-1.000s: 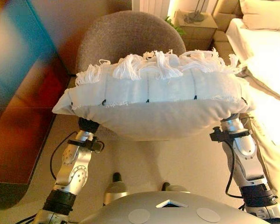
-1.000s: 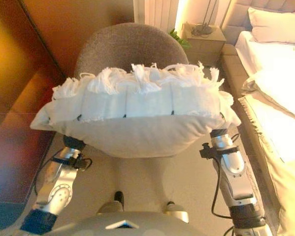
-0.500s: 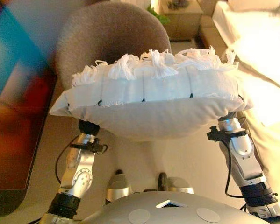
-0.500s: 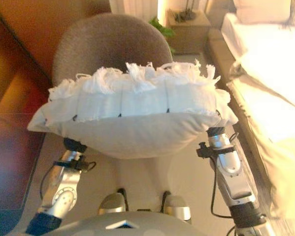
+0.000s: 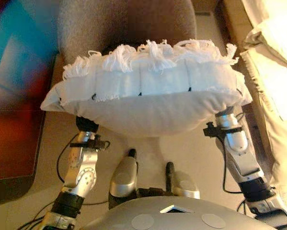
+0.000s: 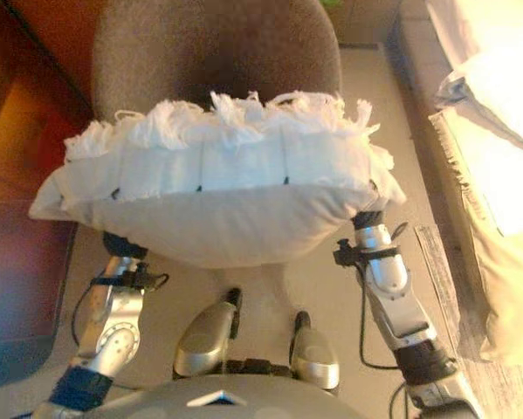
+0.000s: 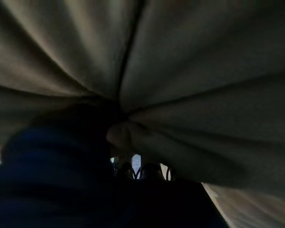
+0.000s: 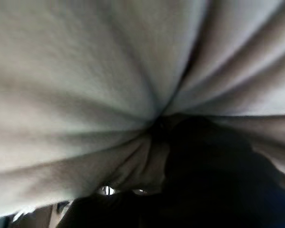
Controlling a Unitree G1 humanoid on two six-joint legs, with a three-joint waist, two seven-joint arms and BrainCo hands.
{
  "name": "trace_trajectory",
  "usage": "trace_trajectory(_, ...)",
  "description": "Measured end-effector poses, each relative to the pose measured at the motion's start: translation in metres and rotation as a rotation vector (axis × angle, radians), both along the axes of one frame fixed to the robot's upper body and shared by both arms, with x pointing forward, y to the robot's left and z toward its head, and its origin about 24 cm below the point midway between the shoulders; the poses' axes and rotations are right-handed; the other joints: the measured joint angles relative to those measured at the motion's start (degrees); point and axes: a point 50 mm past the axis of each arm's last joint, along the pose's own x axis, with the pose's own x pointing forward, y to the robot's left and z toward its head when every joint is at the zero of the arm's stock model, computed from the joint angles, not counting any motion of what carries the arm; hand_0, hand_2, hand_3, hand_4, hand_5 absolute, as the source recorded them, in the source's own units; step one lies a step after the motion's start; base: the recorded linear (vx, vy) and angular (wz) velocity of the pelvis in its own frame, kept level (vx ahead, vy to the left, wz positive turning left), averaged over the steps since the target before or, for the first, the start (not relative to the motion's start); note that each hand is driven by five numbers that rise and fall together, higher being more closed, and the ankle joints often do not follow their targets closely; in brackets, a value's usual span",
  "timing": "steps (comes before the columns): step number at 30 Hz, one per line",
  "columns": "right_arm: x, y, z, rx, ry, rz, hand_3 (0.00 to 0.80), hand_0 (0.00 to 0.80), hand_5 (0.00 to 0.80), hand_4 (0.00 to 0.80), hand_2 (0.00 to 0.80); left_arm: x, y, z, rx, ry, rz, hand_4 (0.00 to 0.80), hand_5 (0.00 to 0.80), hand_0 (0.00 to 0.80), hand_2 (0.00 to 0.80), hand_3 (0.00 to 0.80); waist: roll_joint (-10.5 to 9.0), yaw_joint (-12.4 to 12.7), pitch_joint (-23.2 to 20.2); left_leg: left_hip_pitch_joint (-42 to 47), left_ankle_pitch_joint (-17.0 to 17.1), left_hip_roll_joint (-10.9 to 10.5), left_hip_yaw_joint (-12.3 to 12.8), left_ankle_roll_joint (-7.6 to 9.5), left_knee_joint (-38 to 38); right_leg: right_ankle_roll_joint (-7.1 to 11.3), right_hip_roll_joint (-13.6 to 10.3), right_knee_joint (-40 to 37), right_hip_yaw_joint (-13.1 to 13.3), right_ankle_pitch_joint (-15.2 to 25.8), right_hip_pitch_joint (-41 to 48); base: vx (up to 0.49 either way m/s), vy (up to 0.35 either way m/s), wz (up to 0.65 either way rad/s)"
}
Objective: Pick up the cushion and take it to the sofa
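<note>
Big white fringed fabric cushion riding level in both hands, long axis spanning from one wrist across to the other, grey upholstered round-backed chair just beyond it. Both hands buried beneath the cushion's ends — finger state impossible to tell.

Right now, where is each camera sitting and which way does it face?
Left eye view: on the head, looking down at the cushion carried in both hands, a grey chair beyond it.
Right eye view: beside it on the head, same scene slightly offset, a bed to the right.
Left wrist view: under the cushion, facing bunched fabric; the left robot hand's dark cover shows, fingers hidden.
Right wrist view: likewise under the cushion, with the right robot hand's dark cover.
Shared: all four views show the cushion.
</note>
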Motion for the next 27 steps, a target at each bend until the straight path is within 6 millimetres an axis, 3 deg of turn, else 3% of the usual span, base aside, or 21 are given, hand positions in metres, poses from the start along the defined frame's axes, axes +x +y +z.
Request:
trace_trajectory(1, 0.004, 0.0, 0.006, 0.003, -0.023, 0.002, 0.8, 0.8, 0.8, 0.8, 0.8, 0.004, 0.001, 0.005, 0.007, -0.02, 0.0, 0.8, 0.8, 0.8, 0.8, 0.8, -0.25, 0.5, 0.1, -0.5, -1.7, -1.2, 0.8, 0.55, 2.3, 0.33, -1.2, -2.1, -0.8, -0.7, 3.1, 1.244, 0.475, -0.36)
trace_trajectory(3, 0.006, 0.0, 0.011, 0.013, -0.041, 0.003, 0.8, 0.8, 0.8, 0.8, 0.8, 0.008, -0.001, 0.009, -0.003, -0.04, 0.003, 0.8, 0.8, 0.8, 0.8, 0.8, -0.14, 0.2, 0.1, -0.4, -3.6, -2.6, 1.4, 1.94, 4.3, 2.23, -3.2, 1.5, -1.5, -2.3, 3.0, 0.717, 0.214, -0.05)
trace_trajectory(4, 0.006, 0.0, 0.011, 0.021, -0.04, -0.001, 0.8, 0.8, 0.8, 0.8, 0.8, 0.009, -0.002, 0.01, -0.007, -0.049, 0.003, 0.8, 0.8, 0.8, 0.8, 0.8, -0.83, -0.1, -0.4, 0.1, -3.6, -3.3, 1.9, 2.09, 4.6, 3.61, -4.4, 3.8, -1.2, -3.5, 2.7, 0.566, 0.136, 0.05)
trace_trajectory(6, 0.006, 0.002, 0.009, 0.036, -0.036, -0.003, 0.8, 0.8, 0.8, 0.8, 0.8, 0.009, -0.001, 0.011, -0.002, -0.05, 0.008, 0.8, 0.8, 0.8, 0.8, 0.8, -2.74, 0.2, -2.2, -0.2, -4.9, -5.1, 2.1, 2.31, 4.2, 4.5, -4.9, 11.5, 0.7, -3.9, -0.7, 0.611, 0.162, 0.01)
trace_trajectory(8, 0.001, 0.003, 0.001, 0.049, -0.005, -0.022, 0.8, 0.8, 0.8, 0.8, 0.8, 0.008, 0.002, 0.009, 0.014, -0.037, -0.004, 0.8, 0.8, 0.8, 0.8, 0.8, -5.29, 0.0, -7.0, 0.2, -3.5, -7.0, 0.8, 1.83, 0.6, 4.24, -4.8, 10.2, 3.3, -3.2, -2.2, 0.476, 0.151, 0.21)
trace_trajectory(10, -0.001, 0.003, -0.003, 0.07, 0.007, -0.035, 0.8, 0.8, 0.8, 0.8, 0.8, 0.008, 0.003, 0.011, 0.035, -0.058, -0.027, 0.8, 0.8, 0.8, 0.8, 0.8, -5.82, 0.2, -9.4, 2.0, 0.0, -7.2, -0.2, 2.23, -5.0, 4.45, -4.9, 2.6, 1.3, -1.8, 0.7, 0.376, 0.094, 0.09)
trace_trajectory(11, -0.001, 0.004, -0.002, 0.071, 0.004, -0.032, 0.8, 0.8, 0.8, 0.8, 0.8, 0.008, 0.005, 0.012, 0.038, -0.062, -0.023, 0.8, 0.8, 0.8, 0.8, 0.8, -5.63, 0.3, -9.4, 3.4, 1.4, -7.0, -0.6, 2.55, -7.6, 5.31, -4.9, 3.0, 0.3, -0.6, 0.4, 0.331, 0.057, -0.02)
trace_trajectory(12, -0.001, 0.003, -0.003, 0.072, 0.007, -0.033, 0.8, 0.8, 0.8, 0.8, 0.8, 0.008, 0.006, 0.012, 0.038, -0.063, -0.019, 0.8, 0.8, 0.8, 0.8, 0.8, -4.7, 0.1, -9.2, 5.1, 2.2, -6.3, -1.5, 2.85, -10.5, 4.95, -4.3, 4.0, 0.2, -2.0, -1.0, 0.335, 0.035, -0.04)
trace_trajectory(14, -0.003, 0.003, -0.004, 0.071, 0.01, -0.03, 0.8, 0.8, 0.8, 0.8, 0.8, 0.008, 0.004, 0.012, 0.022, -0.065, -0.02, 0.8, 0.8, 0.8, 0.8, 0.8, -2.4, -2.0, -8.9, 6.4, 2.8, -4.9, -4.9, 2.39, -12.6, 3.19, -1.9, -3.1, 0.5, -2.6, -4.4, 0.328, -0.014, 0.17)
trace_trajectory(15, -0.004, 0.002, -0.005, 0.071, 0.008, -0.03, 0.8, 0.8, 0.8, 0.8, 0.8, 0.008, 0.003, 0.011, 0.018, -0.065, -0.023, 0.8, 0.8, 0.8, 0.8, 0.8, -1.78, -3.1, -8.6, 6.4, 2.9, -4.4, -5.4, 2.37, -12.8, 2.86, -1.4, -5.5, 0.5, -1.8, -6.4, 0.359, -0.072, 0.38)
trace_trajectory(17, -0.007, -0.002, -0.007, 0.059, 0.011, -0.037, 0.8, 0.8, 0.8, 0.8, 0.8, 0.008, 0.0, 0.008, 0.016, -0.061, -0.044, 0.8, 0.8, 0.8, 0.8, 0.8, -0.8, -5.4, -8.4, 6.5, 2.9, -4.3, -7.8, 2.05, -13.2, 3.2, -1.6, -14.0, 1.7, 3.9, -10.1, 0.445, -0.114, 0.56)
trace_trajectory(19, -0.008, -0.004, -0.007, 0.062, 0.008, -0.05, 0.8, 0.8, 0.8, 0.8, 0.8, 0.007, -0.001, 0.005, 0.024, -0.056, -0.064, 0.8, 0.8, 0.8, 0.8, 0.8, -0.62, -7.6, -8.3, 7.0, 2.6, -4.5, -10.1, 1.59, -13.5, 4.08, -2.8, -22.5, 3.0, 11.1, -12.5, 0.521, -0.14, 0.65)
trace_trajectory(21, -0.007, -0.007, -0.008, 0.061, 0.009, -0.065, 0.8, 0.8, 0.8, 0.8, 0.8, 0.007, -0.004, 0.001, 0.027, -0.036, -0.08, 0.8, 0.8, 0.8, 0.8, 0.8, -0.73, -7.7, -8.3, 8.3, 1.6, -4.6, -12.0, -0.04, -13.2, 3.99, -4.7, -30.2, 3.8, 16.9, -12.9, 0.579, -0.155, 0.5)
trace_trajectory(23, -0.007, -0.009, -0.007, 0.067, 0.005, -0.082, 0.8, 0.8, 0.8, 0.8, 0.8, 0.006, -0.006, -0.002, 0.03, -0.025, -0.092, 0.8, 0.8, 0.8, 0.8, 0.8, -1.45, -7.6, -8.6, 9.3, 0.0, -4.7, -14.6, -2.45, -12.7, 3.91, -6.3, -30.5, 5.0, 17.3, -12.7, 0.562, -0.174, 0.64)
trace_trajectory(25, -0.007, -0.012, -0.008, 0.061, 0.009, -0.092, 0.8, 0.8, 0.8, 0.8, 0.8, 0.005, -0.008, -0.004, 0.025, -0.02, -0.105, 0.8, 0.8, 0.8, 0.8, 0.8, -1.01, -7.6, -8.8, 11.0, -1.5, -3.0, -16.1, -4.4, -12.1, 4.51, -4.7, -27.8, 4.0, 20.2, -12.6, 0.552, -0.2, 0.63)
trace_trajectory(27, -0.007, -0.018, -0.006, 0.027, 0.006, -0.104, 0.8, 0.8, 0.8, 0.8, 0.8, 0.002, -0.015, -0.008, 0.008, -0.013, -0.131, 0.8, 0.8, 0.8, 0.8, 0.8, 0.47, -7.8, -8.6, 11.8, -6.1, -2.5, -14.5, -3.11, -5.6, 4.5, -2.7, -25.1, 2.4, 20.4, -12.3, 0.536, -0.212, 0.37)
